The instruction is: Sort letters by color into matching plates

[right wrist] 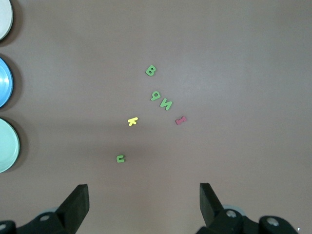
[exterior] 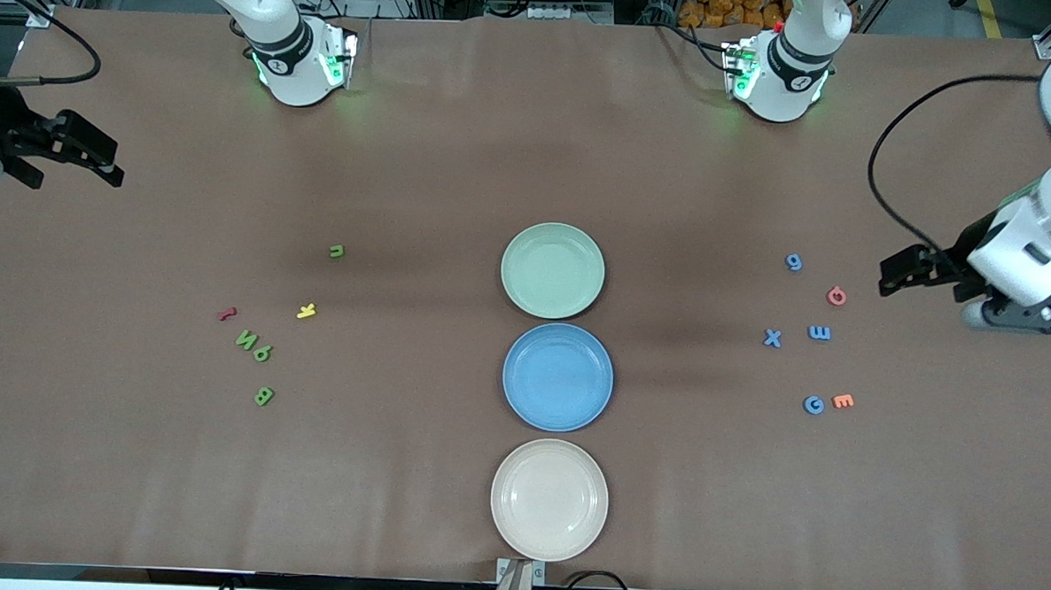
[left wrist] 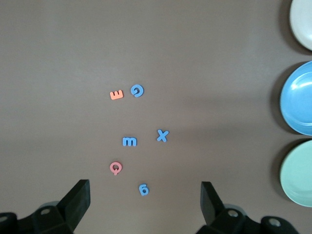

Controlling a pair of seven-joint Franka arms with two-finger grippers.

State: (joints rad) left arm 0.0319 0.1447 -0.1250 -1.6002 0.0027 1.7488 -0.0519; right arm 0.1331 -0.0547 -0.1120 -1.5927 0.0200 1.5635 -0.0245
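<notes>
Brown table (exterior: 461, 150), three empty plates in a row.
Mint plate (exterior: 552, 270), blue plate (exterior: 557, 375), cream plate (exterior: 549, 499); letters (exterior: 261, 352) scattered at both ends; left gripper (left wrist: 145, 200) and right gripper (right wrist: 144, 204) spread wide, holding nothing.

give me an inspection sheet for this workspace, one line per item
surface: brown paper-covered table, faint creases.
job's things: round matte mint green plate, blue plate and cream plate in a row mid-table, all empty. Four small green letters, one yellow, one dark red toward the right arm's end; four blue letters, one pink-red, one orange toward the left arm's end.
clutter: nothing seen.
grippers: left gripper open, over the blue letter group; right gripper open, over the table at the right arm's end.
cables: black cable loops to the left arm; more along the table's near edge.
surroundings: metal frames and equipment past the bases.
</notes>
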